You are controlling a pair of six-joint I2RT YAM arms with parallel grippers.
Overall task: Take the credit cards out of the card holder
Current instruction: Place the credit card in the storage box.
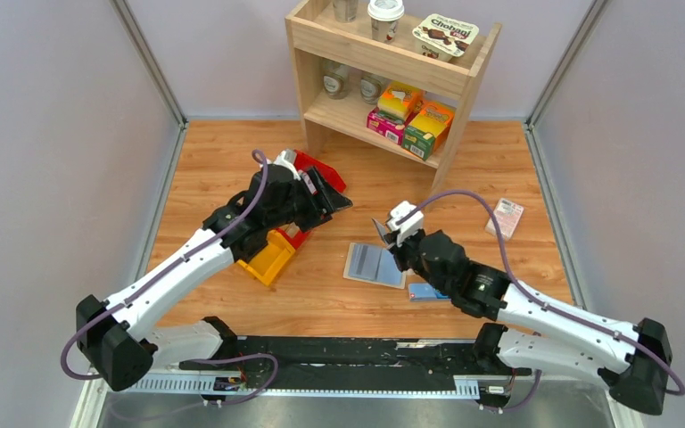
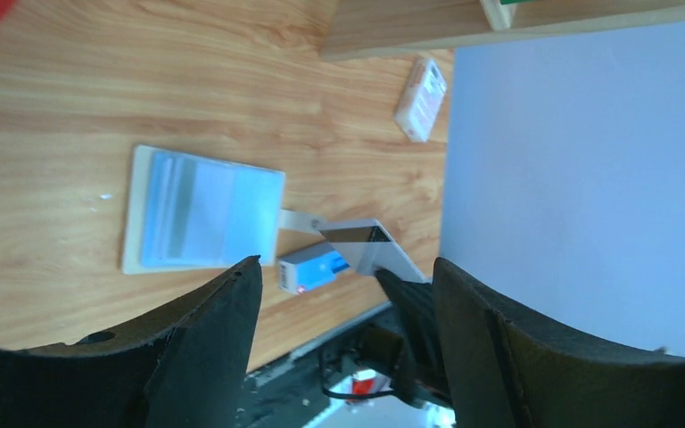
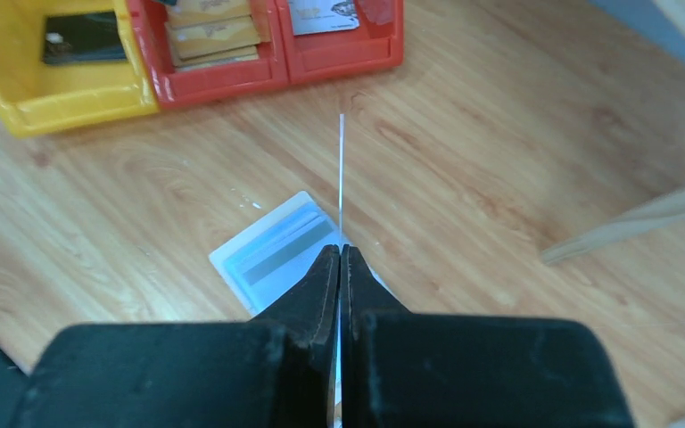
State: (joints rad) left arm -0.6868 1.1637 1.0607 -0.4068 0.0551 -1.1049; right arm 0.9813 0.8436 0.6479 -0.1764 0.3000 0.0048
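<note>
Fingers of the left gripper stand wide apart with nothing between them. This gripper hangs over the red plastic bins, which sit to the left of and beyond the flat cream-beige card holder with pale blue lining. A yellow plastic bin stands beside them, also left of the card holder. In the right wrist view some cards lie inside these bins, so I judge they are the place where removed cards go, and the released fingers fit with that.

The card holder itself lies flat on the wooden table, lining upward. Bands of grey and blue in its pocket suggest that more cards remain, but I cannot count them.

Over the far right corner of the card holder, the right gripper has its fingers clenched on a thin pale credit card. They pinch it by one edge, probably because such a flat thing gives no other grip. It looks clear of the card holder.

A small blue box lies just right of the card holder.
</note>
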